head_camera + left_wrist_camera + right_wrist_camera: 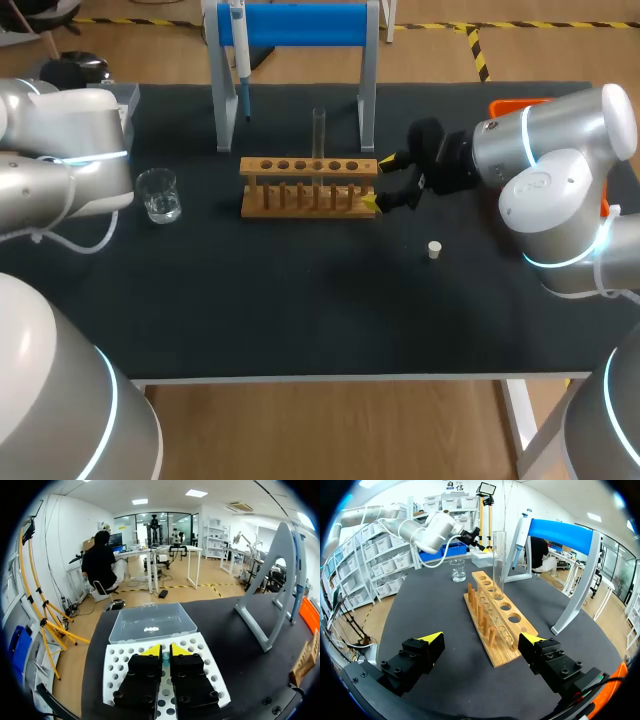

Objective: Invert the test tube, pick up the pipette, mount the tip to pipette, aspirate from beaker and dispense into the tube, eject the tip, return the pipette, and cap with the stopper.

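R hand is spread wide, one fingertip either side of the right end of the 1 wooden rack, not touching it. 1 test tube stands upright in the rack, mid-worktop twd the far edge. 1 beaker sits nr the left edge, 1 stopper twd the right. 1 pipette hangs on the stand. L hand, fingers pressed nearly together, is over 1 white tip box.

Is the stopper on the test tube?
No, the stopper lies on the table beside the rack, apart from the test tube standing in it.
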Motion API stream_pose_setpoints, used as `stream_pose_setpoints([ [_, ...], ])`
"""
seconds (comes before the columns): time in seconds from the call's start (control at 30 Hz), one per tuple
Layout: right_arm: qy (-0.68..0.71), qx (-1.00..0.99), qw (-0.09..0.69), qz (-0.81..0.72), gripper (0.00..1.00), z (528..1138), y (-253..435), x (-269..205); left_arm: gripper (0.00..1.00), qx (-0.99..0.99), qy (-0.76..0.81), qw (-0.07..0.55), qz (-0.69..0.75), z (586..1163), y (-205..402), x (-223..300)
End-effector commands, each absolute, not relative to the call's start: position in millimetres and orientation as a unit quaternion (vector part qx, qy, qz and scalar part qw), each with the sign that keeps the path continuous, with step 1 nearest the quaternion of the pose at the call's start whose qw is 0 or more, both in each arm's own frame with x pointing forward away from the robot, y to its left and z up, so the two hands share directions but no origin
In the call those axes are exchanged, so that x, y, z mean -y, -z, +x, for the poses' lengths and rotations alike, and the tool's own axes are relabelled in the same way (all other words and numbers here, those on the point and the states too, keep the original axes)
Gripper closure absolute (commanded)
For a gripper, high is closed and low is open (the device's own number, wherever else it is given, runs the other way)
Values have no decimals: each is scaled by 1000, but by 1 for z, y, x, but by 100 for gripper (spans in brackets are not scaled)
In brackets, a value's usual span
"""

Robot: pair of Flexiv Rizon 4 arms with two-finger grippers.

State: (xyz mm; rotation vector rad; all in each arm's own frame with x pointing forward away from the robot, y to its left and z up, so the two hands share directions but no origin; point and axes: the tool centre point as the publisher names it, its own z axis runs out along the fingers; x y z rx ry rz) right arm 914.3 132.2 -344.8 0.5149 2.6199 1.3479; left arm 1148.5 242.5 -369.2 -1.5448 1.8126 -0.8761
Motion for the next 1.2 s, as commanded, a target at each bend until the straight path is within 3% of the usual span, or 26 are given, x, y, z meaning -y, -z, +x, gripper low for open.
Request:
stream_pose_setpoints([
  [0.03,-450,-873,75,171,0,914,345,-131,100,-682,330,299,-581,1150,372,-243],
  [1.2,-450,-873,75,171,0,914,345,-131,100,-672,326,369,-553,1148,295,-239],
])
